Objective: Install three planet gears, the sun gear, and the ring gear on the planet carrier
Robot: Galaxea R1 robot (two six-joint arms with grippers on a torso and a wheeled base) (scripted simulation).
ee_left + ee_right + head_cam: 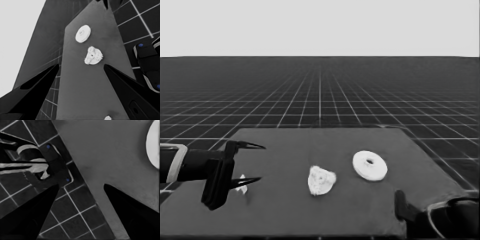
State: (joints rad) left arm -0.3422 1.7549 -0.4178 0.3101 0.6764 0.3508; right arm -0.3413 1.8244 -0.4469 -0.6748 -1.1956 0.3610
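Gears sit seated on the smaller round part (321,180) mid-bench; the larger round part (370,165) lies just beside it, uninstalled. Both arms wait — left gripper (255,162) open, empty; right gripper (80,195) open, empty. Next — lift the larger part squarely over the gears

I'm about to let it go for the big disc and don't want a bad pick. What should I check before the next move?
1. Gears on the smaller round part: toothed shapes sit on it, but whether all four do: cannot tell.
2. Larger round part lies apart from that stack, nothing on it: ok.
3. Left hand open and empty, over the table's left end: ok.
4. Right hand open, parked at the near right corner: ok.
5. Small white piece under the left hand, not held: ok.
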